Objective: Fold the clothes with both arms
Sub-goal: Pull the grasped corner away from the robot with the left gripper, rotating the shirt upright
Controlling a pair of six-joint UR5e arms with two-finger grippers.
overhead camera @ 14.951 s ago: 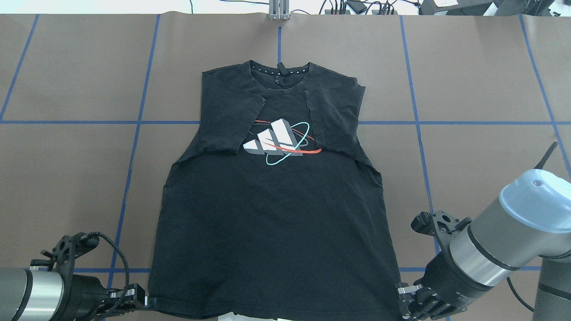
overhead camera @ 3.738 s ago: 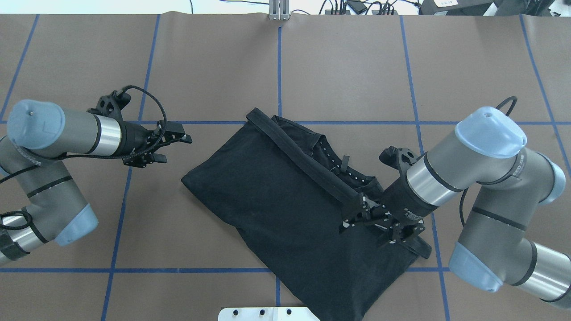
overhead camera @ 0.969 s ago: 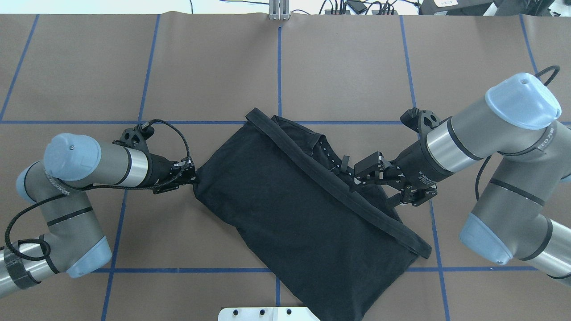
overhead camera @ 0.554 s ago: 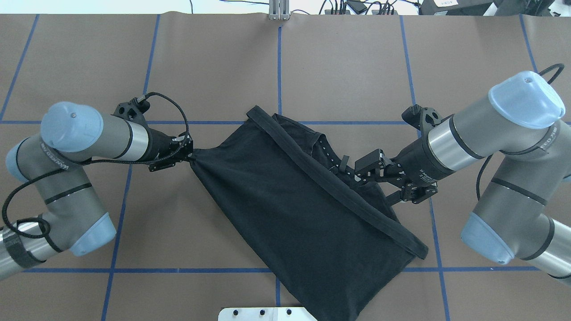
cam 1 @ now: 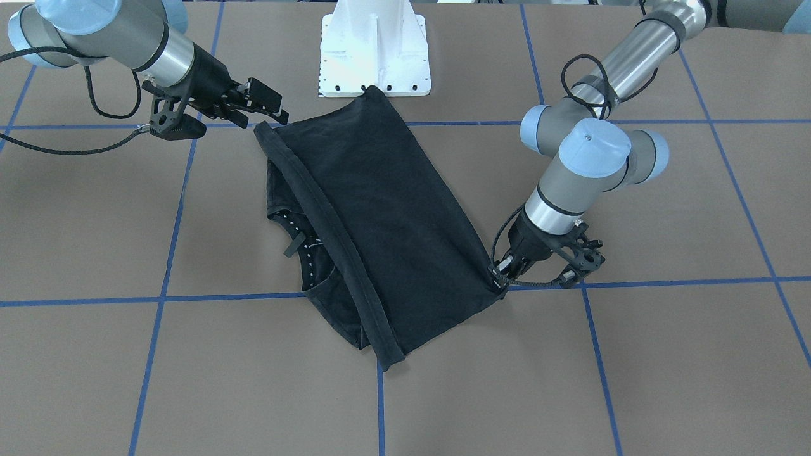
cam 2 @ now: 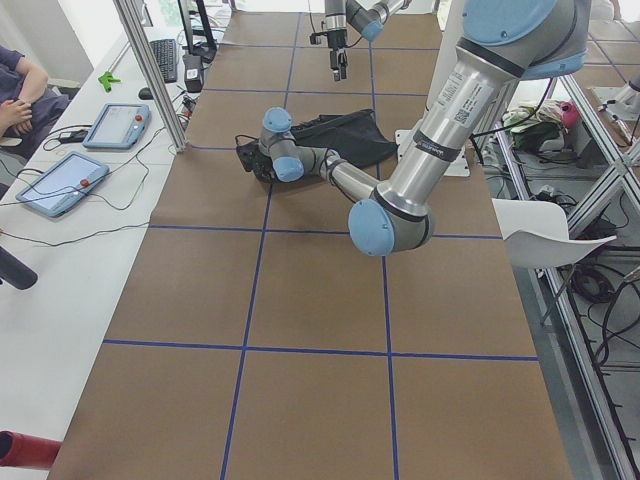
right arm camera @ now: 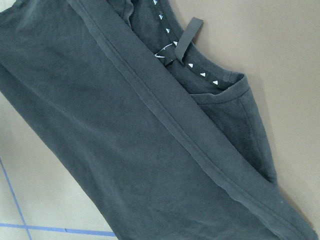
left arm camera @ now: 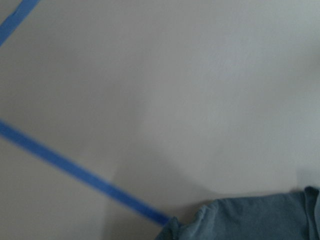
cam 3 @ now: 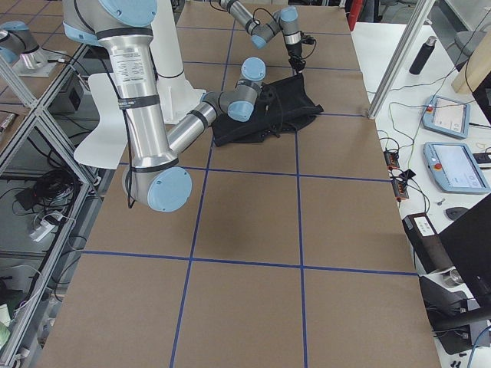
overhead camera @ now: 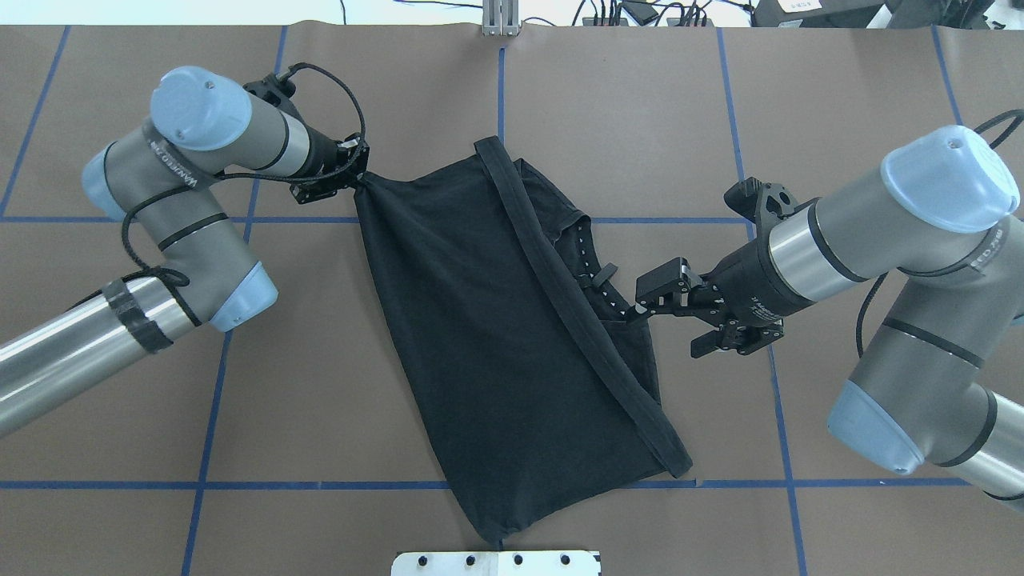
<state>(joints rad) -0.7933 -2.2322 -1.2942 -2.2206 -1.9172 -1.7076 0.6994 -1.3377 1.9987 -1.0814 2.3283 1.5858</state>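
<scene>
The black T-shirt (overhead camera: 480, 320) lies folded on the brown table, plain side up, logo hidden. Its hem band (overhead camera: 560, 280) runs diagonally, and the collar (overhead camera: 592, 268) with white triangles peeks out to its right. My left gripper (overhead camera: 358, 178) is shut on the shirt's far left corner and holds it taut; the front view shows this too (cam 1: 497, 275). My right gripper (overhead camera: 668, 330) is open and empty, hovering just right of the collar. The right wrist view shows hem band and collar (right arm camera: 190, 65); the left wrist view shows the pinched corner (left arm camera: 250, 220).
The white pedestal base (overhead camera: 496, 562) sits at the table's near edge, just below the shirt's lowest corner. Blue tape lines (overhead camera: 240, 485) grid the table. A metal post (overhead camera: 500, 16) stands at the far edge. Tablets (cam 2: 60, 180) lie on a side desk.
My left gripper has pulled the shirt corner away from the robot and a little right, so the shirt has swung to lie more upright. The right gripper has opened and moved away from the robot.
</scene>
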